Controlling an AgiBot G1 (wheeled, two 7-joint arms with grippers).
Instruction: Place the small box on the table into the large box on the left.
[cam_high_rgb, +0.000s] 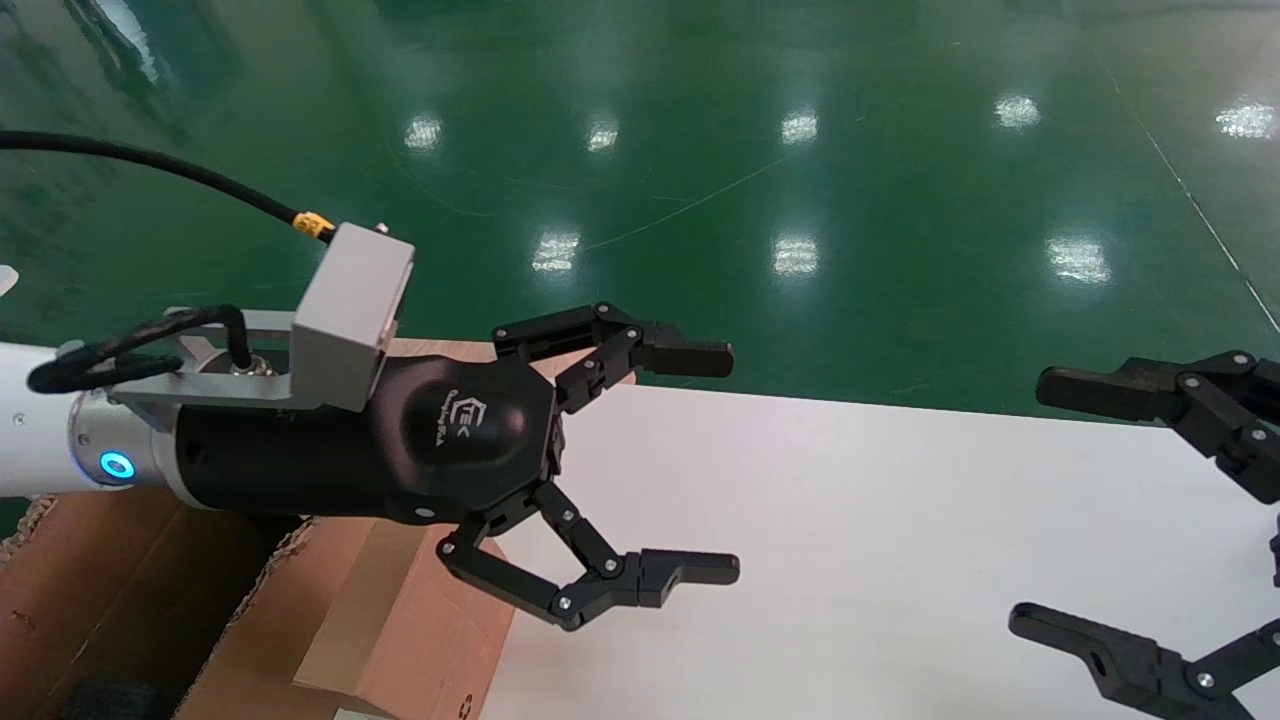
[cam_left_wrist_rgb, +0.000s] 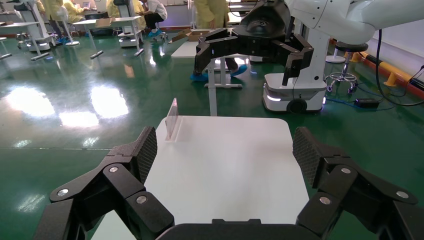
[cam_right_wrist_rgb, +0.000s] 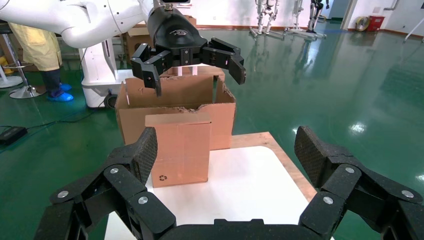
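Observation:
The small box (cam_right_wrist_rgb: 180, 150) stands upright on the white table (cam_right_wrist_rgb: 245, 185), a recycling mark low on its face; in the head view the small box (cam_high_rgb: 410, 630) is at the bottom left. Right behind it is the large box (cam_right_wrist_rgb: 175, 97) with torn edges, seen as the large box (cam_high_rgb: 90, 590) at the lower left. My left gripper (cam_high_rgb: 728, 463) hovers open and empty above both boxes, touching neither. My right gripper (cam_high_rgb: 1035, 503) is open over the table's right side, facing the small box from a distance. In the wrist views the left gripper (cam_left_wrist_rgb: 225, 150) and the right gripper (cam_right_wrist_rgb: 227, 150) hold nothing.
A plywood board (cam_right_wrist_rgb: 287, 160) sticks out under the table's far edge. A clear plastic stand (cam_left_wrist_rgb: 171, 120) sits near the table's right end. Green floor (cam_high_rgb: 800, 150) surrounds the table. Another robot's base and people at desks are farther off.

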